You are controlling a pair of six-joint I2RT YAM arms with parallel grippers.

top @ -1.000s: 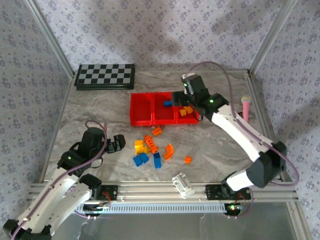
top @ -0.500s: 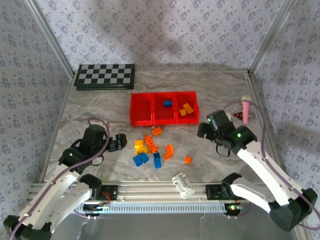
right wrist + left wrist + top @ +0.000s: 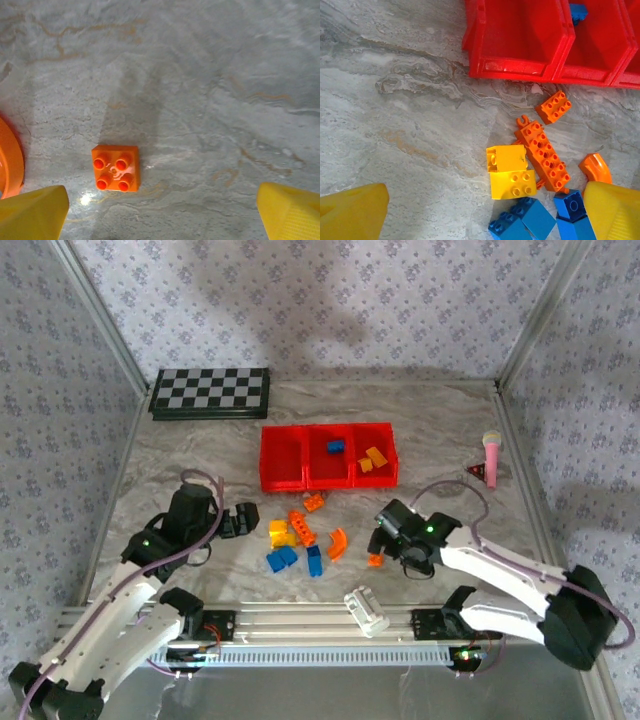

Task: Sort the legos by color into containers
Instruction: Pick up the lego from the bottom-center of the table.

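Three joined red containers (image 3: 281,458) stand mid-table; the middle one holds a blue lego (image 3: 336,447) and the right one holds orange legos (image 3: 374,458). Loose legos lie in front: two yellow bricks (image 3: 512,172), a long orange brick (image 3: 543,155), a small orange one (image 3: 553,106), blue bricks (image 3: 522,220) and a curved orange piece (image 3: 338,542). My left gripper (image 3: 240,523) is open just left of this pile, with nothing between its yellow fingers (image 3: 350,212). My right gripper (image 3: 385,540) is open above a lone orange 2x2 brick (image 3: 115,168), which lies left of centre between its fingers (image 3: 292,212).
A black-and-white checkerboard (image 3: 210,392) lies at the back left. A white oblong plastic piece rests at the front edge by the aluminium rail. A pink microphone toy (image 3: 491,455) lies at the right. Bare marble lies left of the pile.
My right arm has swung from over the right container back toward the near edge, now low over the lone orange brick. My left gripper has crept slightly toward the pile.
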